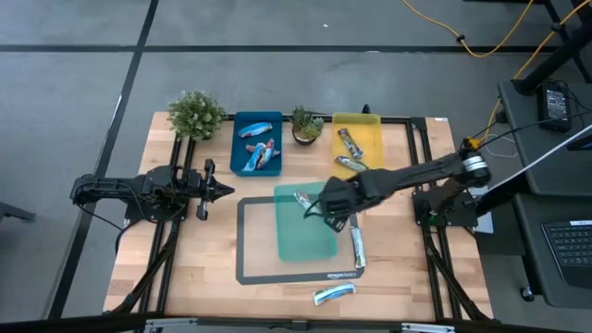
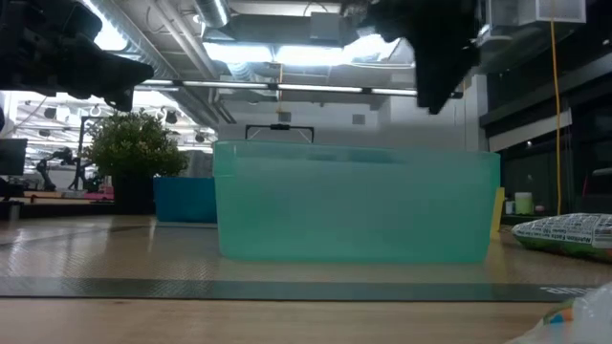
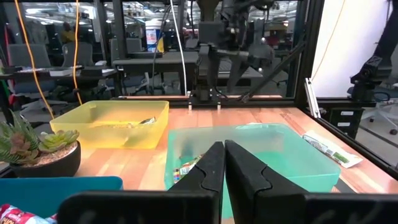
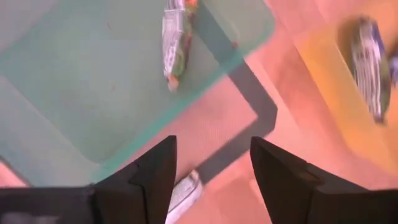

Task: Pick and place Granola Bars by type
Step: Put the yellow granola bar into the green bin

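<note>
A teal tray (image 1: 310,236) stands on the dark mat at the table's middle, with one silver-green granola bar (image 1: 303,198) lying in its far end; the bar also shows in the right wrist view (image 4: 174,37). My right gripper (image 1: 317,211) hovers open and empty above the tray's far right corner (image 4: 211,149). My left gripper (image 1: 217,191) waits shut and empty at the table's left (image 3: 224,168). Two silvery bars lie on the table, one by the tray's right side (image 1: 357,248) and one near the front edge (image 1: 333,294).
A blue tray (image 1: 242,159) with several blue-orange bars and a yellow tray (image 1: 370,123) with two bars (image 1: 349,141) stand at the back. Two potted plants (image 1: 196,114) (image 1: 307,125) flank the blue tray. A bar (image 2: 569,234) shows at the low view's right.
</note>
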`<act>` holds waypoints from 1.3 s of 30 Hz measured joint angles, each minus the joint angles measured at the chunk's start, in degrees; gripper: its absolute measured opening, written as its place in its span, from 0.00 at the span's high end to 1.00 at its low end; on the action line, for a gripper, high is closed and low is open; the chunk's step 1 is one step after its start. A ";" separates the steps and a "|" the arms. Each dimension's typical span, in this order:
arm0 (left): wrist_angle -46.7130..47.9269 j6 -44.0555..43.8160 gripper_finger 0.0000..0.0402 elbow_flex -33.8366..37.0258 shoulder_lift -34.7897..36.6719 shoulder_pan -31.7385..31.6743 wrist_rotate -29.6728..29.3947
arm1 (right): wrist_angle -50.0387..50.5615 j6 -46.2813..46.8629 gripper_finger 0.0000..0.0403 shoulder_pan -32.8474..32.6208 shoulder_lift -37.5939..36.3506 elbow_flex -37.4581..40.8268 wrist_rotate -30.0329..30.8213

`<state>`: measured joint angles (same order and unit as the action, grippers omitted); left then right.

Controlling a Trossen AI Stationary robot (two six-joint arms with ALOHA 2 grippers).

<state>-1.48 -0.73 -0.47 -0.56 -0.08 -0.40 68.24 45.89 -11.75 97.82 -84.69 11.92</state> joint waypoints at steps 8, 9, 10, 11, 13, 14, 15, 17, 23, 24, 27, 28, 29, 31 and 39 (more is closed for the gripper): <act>0.00 0.00 0.98 -0.01 0.00 0.00 0.00 | -0.46 13.83 0.49 -6.02 -10.77 5.78 0.39; 0.03 0.00 0.98 -0.01 -0.01 -0.01 0.00 | -0.33 15.02 0.49 -6.83 -11.62 6.18 0.50; 0.02 0.00 0.98 0.00 -0.02 0.01 0.00 | 0.09 15.95 0.49 -7.73 -12.32 6.39 0.53; 0.01 0.00 0.98 0.00 0.00 -0.01 0.00 | 0.85 17.09 0.49 -8.63 -12.67 6.39 0.70; 0.02 0.00 0.97 0.00 -0.02 -0.01 0.00 | 2.05 18.60 0.49 -10.75 -13.05 6.39 0.72; 0.02 0.00 0.97 0.00 -0.02 -0.01 0.00 | 2.32 19.61 0.49 -11.95 -13.05 6.39 0.45; 0.02 0.00 0.97 -0.01 0.00 0.00 0.00 | 2.55 20.48 0.49 -13.12 -12.99 6.39 0.20; 0.01 0.00 0.98 0.00 0.00 -0.01 0.00 | 2.68 22.18 0.49 -15.36 -12.67 6.39 0.03; 0.02 0.00 0.99 0.00 0.00 -0.01 0.00 | 3.30 29.22 0.49 -19.45 -12.37 6.41 1.84; 0.02 0.00 0.98 0.00 0.00 -0.01 0.00 | 3.71 30.97 0.49 -19.83 -12.37 6.41 2.38; 0.02 0.00 0.98 0.00 0.00 0.00 0.00 | 4.95 34.62 0.49 -20.61 -12.18 6.41 2.64; 0.02 0.00 0.97 -0.01 -0.01 0.00 0.00 | 5.12 35.50 0.49 -20.78 -12.04 6.41 2.67; 0.02 0.00 0.97 0.00 0.00 -0.01 0.00 | 5.39 36.49 0.49 -21.04 -11.93 6.41 3.03; 0.02 0.00 0.97 -0.02 0.00 0.00 0.00 | 5.69 37.95 0.49 -21.35 -11.43 6.48 4.85; 0.08 0.00 0.98 0.00 -0.01 0.00 0.00 | -5.74 40.66 0.49 -21.46 -10.70 20.28 0.45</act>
<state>-1.40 -0.73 -0.47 -0.57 -0.08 -0.40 62.51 86.55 -33.21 87.12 -64.42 12.38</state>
